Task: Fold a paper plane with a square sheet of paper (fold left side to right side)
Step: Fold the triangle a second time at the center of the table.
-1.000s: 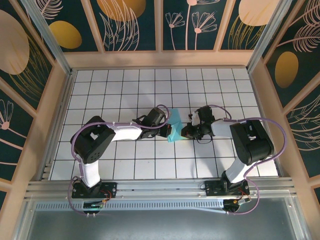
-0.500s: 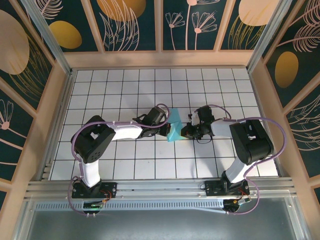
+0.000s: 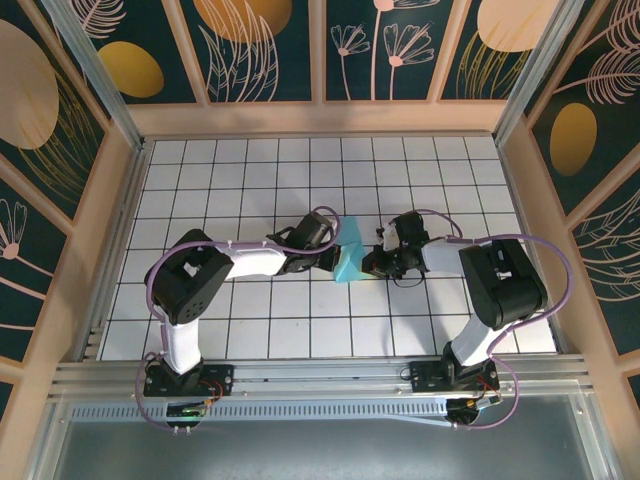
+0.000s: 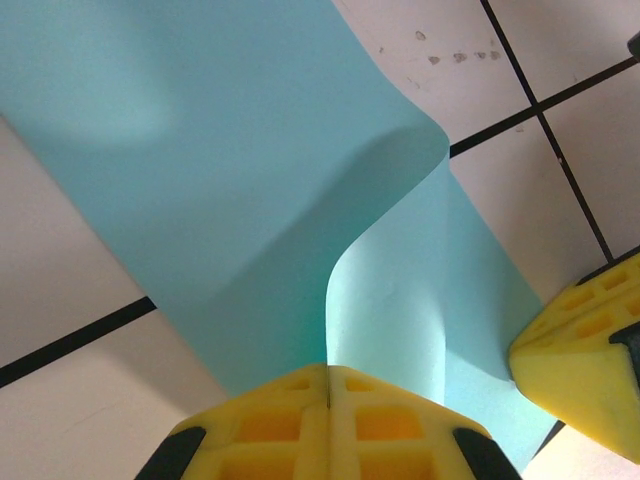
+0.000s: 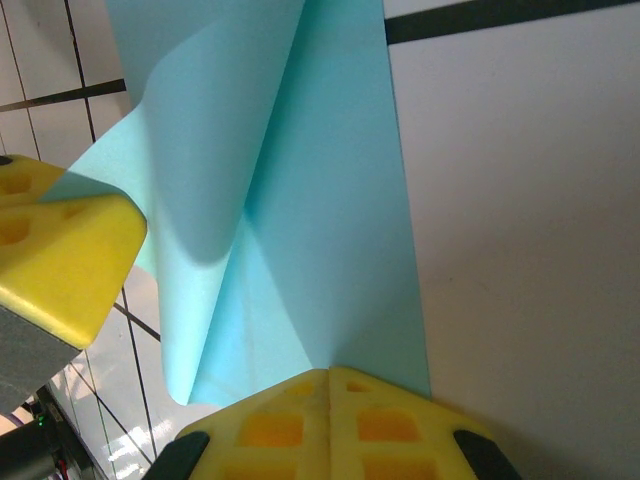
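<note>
Two arms meet over the middle of the white grid table point(image 3: 200, 160) in the top external view. Between their tips is the turquoise sheet of paper point(image 3: 350, 256), partly doubled over and plain on every visible face. Its long axis runs from far to near, leaning slightly left at the near end. The left gripper point(image 3: 331, 259) touches its left edge and the right gripper point(image 3: 369, 263) its right edge. Dark wall panels point(image 3: 260, 45) painted with plants and golden ovals surround the table. In the left wrist view, the left gripper point(image 4: 328, 388) has its yellow pads pressed together with no gap, pinching an edge of the sheet of paper point(image 4: 200, 170). From there the paper runs as a broad band from upper left to lower right and buckles up into a rounded curl near the middle. One yellow pad of the right gripper point(image 4: 580, 352) sits against its lower right corner. In the right wrist view, the right gripper point(image 5: 328, 405) is likewise clamped shut on the near edge of the sheet of paper point(image 5: 330, 220). The paper stretches lengthwise up the frame, with one flap lifted over the flat layer along a slanted fold. A yellow pad of the left gripper point(image 5: 62, 250) touches its left side.
</note>
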You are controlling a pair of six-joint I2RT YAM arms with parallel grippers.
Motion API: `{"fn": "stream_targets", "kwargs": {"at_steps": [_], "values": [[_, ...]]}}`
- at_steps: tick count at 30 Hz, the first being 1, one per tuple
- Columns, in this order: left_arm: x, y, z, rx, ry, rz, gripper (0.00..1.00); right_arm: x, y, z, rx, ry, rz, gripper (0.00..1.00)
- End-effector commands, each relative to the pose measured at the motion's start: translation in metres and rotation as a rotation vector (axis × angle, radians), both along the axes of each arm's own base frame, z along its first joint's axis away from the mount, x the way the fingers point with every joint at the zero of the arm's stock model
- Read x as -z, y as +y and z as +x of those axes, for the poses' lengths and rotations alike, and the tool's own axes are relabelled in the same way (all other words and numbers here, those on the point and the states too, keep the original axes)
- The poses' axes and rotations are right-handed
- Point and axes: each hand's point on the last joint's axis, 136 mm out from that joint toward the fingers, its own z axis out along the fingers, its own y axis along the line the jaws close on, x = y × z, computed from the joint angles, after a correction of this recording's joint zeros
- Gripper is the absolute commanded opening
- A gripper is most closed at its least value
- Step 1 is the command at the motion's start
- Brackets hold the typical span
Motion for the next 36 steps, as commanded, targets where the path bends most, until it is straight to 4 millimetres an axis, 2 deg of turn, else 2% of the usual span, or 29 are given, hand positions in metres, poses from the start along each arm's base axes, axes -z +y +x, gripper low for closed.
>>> {"fn": "stream_targets", "kwargs": {"at_steps": [1,13,25,28,36], "values": [[0.000,0.000,0.007,0.003,-0.010,0.013,0.00,0.018,-0.008,-0.011,-0.011,0.049,-0.076,0.00],[0.004,-0.001,0.006,0.010,-0.003,0.015,0.00,0.017,-0.007,-0.010,-0.011,0.046,-0.076,0.00],[0.018,0.002,0.003,0.016,0.018,0.039,0.00,0.015,-0.005,-0.008,-0.015,0.042,-0.064,0.00],[0.023,0.004,0.002,0.017,0.025,0.050,0.00,0.006,-0.001,-0.003,-0.017,0.019,-0.041,0.00],[0.032,0.007,-0.001,0.017,0.040,0.071,0.00,-0.042,0.006,0.015,0.002,-0.092,0.052,0.00]]}}
